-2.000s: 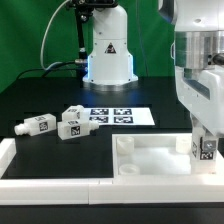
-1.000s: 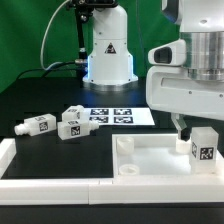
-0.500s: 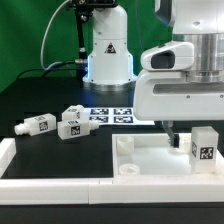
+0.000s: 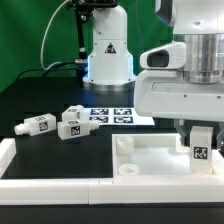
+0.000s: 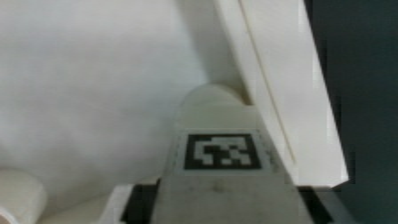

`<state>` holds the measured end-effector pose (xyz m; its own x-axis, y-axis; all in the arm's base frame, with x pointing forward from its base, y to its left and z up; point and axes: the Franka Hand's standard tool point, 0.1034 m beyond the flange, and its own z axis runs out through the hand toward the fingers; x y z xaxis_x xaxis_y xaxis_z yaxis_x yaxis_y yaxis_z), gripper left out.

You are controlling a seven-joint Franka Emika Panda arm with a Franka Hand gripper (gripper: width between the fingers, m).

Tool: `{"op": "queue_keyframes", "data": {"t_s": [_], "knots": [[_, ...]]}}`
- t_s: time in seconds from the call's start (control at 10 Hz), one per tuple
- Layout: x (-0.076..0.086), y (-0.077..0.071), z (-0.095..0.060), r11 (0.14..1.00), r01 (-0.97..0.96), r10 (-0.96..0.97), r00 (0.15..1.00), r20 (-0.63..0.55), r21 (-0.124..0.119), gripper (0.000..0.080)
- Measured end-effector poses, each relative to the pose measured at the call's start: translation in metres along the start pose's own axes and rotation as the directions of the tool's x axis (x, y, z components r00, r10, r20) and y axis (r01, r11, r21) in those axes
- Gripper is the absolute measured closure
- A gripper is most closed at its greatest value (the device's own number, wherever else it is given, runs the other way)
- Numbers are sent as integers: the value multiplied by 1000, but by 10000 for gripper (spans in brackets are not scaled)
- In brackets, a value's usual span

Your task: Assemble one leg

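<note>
While the arm's bulky white wrist housing fills the exterior view's right, the gripper (image 4: 200, 138) hangs low over the tabletop (image 4: 150, 156), at that tray's right end. A leg (image 4: 201, 148) stands upright directly below the housing, its black-and-white tag facing the camera, and a dark finger (image 4: 181, 129) shows just to the leg's left. The fingers sit closed against the leg, so the gripper clamps it.

From the wrist view, the leg (image 5: 221, 150) appears straight beneath the camera, its tagged face centred between the dark inner edges of the gripper (image 5: 221, 205). The leg's far end sits beside the raised rim of the tabletop (image 5: 107, 90), near the black table surface.

Well apart, toward the exterior view's left, three other legs lie on the black table: one (image 4: 35, 125) farthest left, and two (image 4: 72, 128) (image 4: 78, 113) close together just left of the marker board (image 4: 120, 116). The tabletop lies in the near part of the scene.
</note>
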<state>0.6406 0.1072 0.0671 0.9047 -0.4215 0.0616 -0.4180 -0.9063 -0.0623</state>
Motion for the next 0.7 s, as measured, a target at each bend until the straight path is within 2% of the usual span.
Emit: {"op": "queue_keyframes", "data": {"t_s": [0.2, 0.3, 0.4, 0.5, 0.7], "knots": [[-3, -2, 0, 966, -260, 260, 966, -6, -11, 515], [-4, -2, 0, 922, -386, 386, 922, -6, -18, 515], [-4, -1, -1, 853, -520, 521, 854, 8, -43, 515], [-1, -2, -4, 751, -657, 660, 751, 22, -64, 515], [0, -2, -1, 492, -869, 871, 491, 33, -63, 515]]}}
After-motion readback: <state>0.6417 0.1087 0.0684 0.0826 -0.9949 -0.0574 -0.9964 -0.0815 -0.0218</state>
